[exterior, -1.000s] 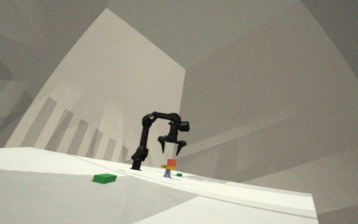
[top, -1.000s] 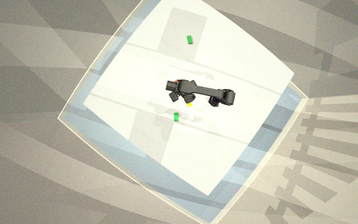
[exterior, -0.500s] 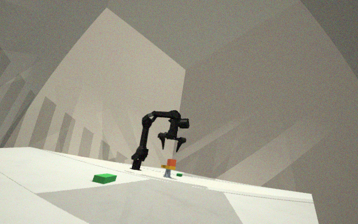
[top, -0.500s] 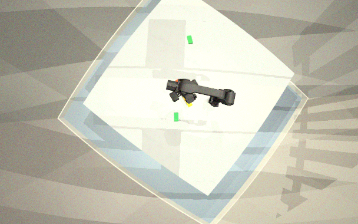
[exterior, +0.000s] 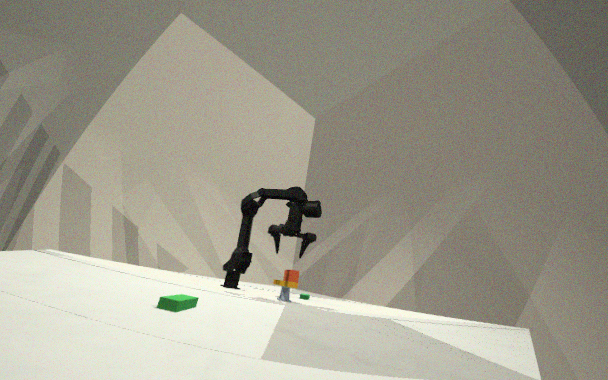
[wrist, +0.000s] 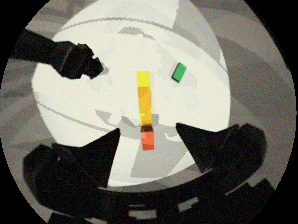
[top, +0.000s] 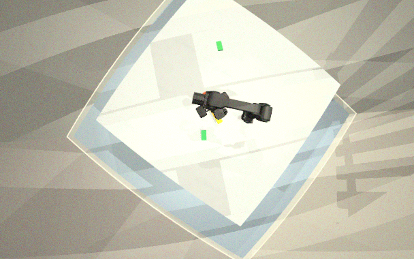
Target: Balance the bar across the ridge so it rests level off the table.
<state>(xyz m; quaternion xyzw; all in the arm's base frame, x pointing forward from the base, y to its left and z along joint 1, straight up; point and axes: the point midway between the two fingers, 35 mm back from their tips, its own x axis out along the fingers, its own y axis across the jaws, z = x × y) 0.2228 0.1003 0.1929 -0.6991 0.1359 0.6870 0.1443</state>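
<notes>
The yellow-orange bar (top: 218, 120) (exterior: 279, 282) (wrist: 144, 102) lies across the top of the grey-blue ridge (exterior: 285, 294), off the table and looking about level. A red-orange block (top: 204, 93) (exterior: 291, 276) (wrist: 147, 141) sits on one end of the bar. In the top view the arm hides most of the bar and the ridge. My gripper (top: 210, 112) (exterior: 289, 254) (wrist: 148, 128) is wide open and empty. It points down above the bar and block, with a visible gap below the fingertips in the exterior view.
One green block (top: 203, 135) (exterior: 305, 297) (wrist: 179, 72) lies on the table near the bar's yellow end. Another green block (top: 219, 46) (exterior: 177, 303) lies farther off, on the red block's side. Pale shadows cross the white table (top: 267, 146).
</notes>
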